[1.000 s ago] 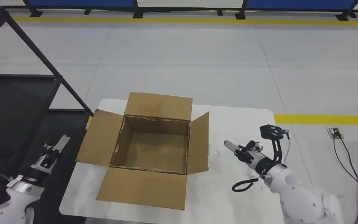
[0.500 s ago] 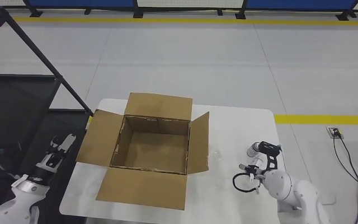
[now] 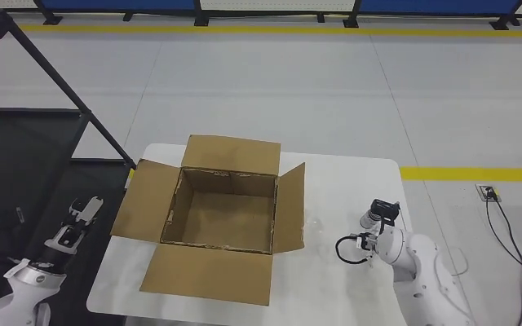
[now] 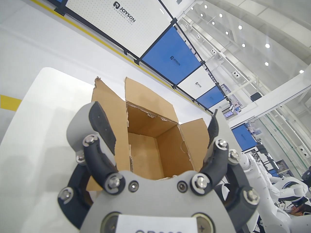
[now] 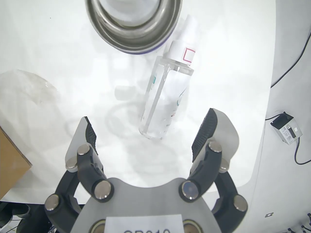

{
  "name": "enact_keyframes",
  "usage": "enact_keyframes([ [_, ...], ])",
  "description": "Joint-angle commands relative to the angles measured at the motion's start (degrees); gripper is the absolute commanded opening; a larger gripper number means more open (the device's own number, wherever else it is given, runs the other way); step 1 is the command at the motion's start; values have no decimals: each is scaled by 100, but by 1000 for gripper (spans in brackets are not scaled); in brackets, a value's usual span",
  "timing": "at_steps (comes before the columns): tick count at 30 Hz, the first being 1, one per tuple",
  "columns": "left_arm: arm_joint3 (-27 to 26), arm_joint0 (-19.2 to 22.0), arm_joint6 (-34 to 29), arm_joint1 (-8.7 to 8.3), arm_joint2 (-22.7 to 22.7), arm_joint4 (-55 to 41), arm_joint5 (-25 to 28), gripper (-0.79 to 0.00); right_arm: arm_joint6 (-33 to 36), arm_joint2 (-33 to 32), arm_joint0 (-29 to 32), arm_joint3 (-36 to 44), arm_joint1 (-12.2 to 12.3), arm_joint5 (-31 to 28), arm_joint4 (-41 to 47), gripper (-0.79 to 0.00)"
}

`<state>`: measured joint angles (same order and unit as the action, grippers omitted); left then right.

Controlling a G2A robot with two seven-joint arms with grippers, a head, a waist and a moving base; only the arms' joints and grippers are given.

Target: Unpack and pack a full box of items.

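The right end effector hangs over the right part of the desk with its fingers spread wide and nothing between them. Right under it a clear bottle lies on its side, base toward the end effector, neither finger touching it. At the bottle's white cap end a metal can with a white cap stands upright, just beside the bottle. Crumpled clear plastic lies on the desk between these items and a corner of the box. On the bottle's other side the desk's right edge and rounded corner are near, with floor beyond.

From the top view, the right arm sits between the raised right flap and the desk's right edge, a stretch of white surface separating flap and arm.

The left end effector is also spread wide, holding nothing, and points at the open box from beyond the desk's left edge. The top view places it over dark floor, apart from the left flap, which reaches nearly to that edge. The box stands left of centre, its bare cardboard floor showing, and its front flap lies flat toward the near edge. A black frame post slants behind the left end effector.
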<state>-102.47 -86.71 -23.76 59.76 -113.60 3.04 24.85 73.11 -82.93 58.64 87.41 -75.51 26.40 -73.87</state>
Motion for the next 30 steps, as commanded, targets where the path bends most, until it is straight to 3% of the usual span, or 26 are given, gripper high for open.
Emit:
enact_keyframes([
  [1, -5, 10, 12, -1, 1, 19, 0, 0, -61, 10, -9, -73, -5, -12, 22, 0],
  [6, -18, 32, 14, -5, 17, 61, 25, 0, -160, 11, -9, -203, -11, 96, -28, -92],
  [7, -19, 35, 14, -6, 17, 63, 35, 0, -188, 5, 2, -201, -13, 96, -8, -172],
  [10, -16, 36, 24, -8, 15, 75, 45, 0, -283, -9, 49, -196, -15, 111, 6, -296],
  [11, -15, 35, 31, -8, 16, 76, 51, 0, -308, -13, 58, -191, -16, 122, 6, -391],
  [23, -65, -49, 86, -7, -56, 21, 108, 0, -374, 57, 12, -344, -39, 193, -19, -397],
  [27, -80, -82, 112, -6, -81, 20, 121, 0, -385, 88, -63, -489, -51, 219, -17, -431],
  [30, -91, -105, 130, -4, -97, 8, 133, 0, -434, 78, -83, -534, -56, 236, 8, -665],
])
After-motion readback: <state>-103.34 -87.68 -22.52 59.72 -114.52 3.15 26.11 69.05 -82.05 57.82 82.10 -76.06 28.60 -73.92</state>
